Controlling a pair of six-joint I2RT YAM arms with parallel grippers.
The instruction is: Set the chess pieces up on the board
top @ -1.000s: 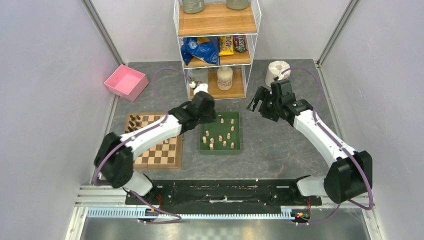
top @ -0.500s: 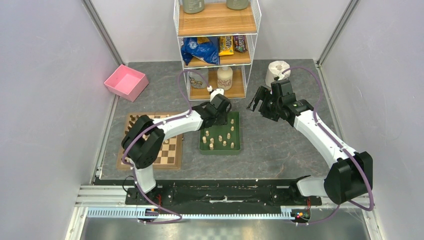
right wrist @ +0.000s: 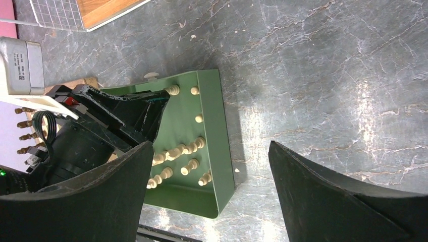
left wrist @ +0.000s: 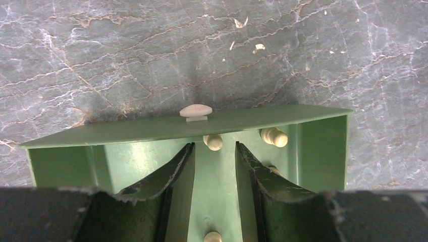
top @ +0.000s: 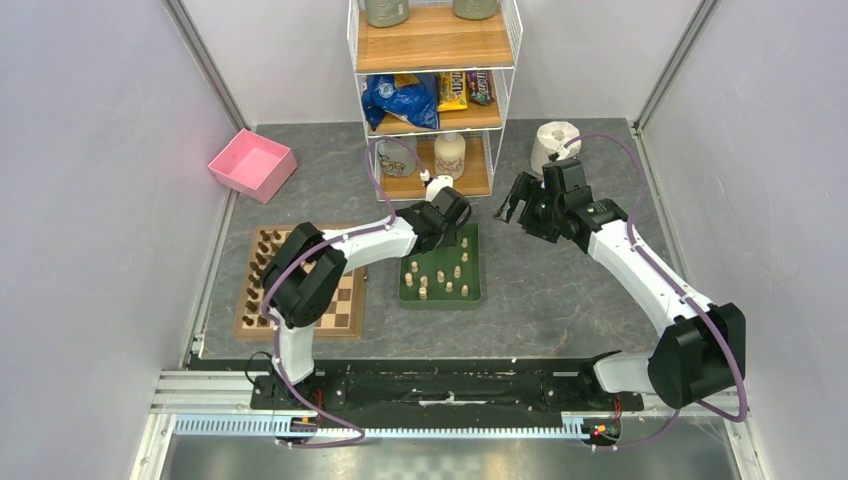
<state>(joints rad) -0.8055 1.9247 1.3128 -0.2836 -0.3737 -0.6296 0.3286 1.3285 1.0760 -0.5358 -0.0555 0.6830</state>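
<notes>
Grey marbled tabletop under everything. Wire shelf rack at far middle. Left arm stretched across toward the tray. Board on near left of tabletop, partly hidden under that arm. Green tray just right of board. Pink box far left, paper roll far right.

Left gripper down inside tray at its far wall. Jaws narrowed to a small gap, bare tray floor showing between. Pale piece right at the tips; touching or not, cannot tell. Right gripper hovering over tabletop beside tray's far right corner. Jaws spread wide, nothing in them.

Dark pieces standing along board's left side. Pale pieces standing scattered in tray. Stray pale piece on tabletop just outside tray's far wall.
</notes>
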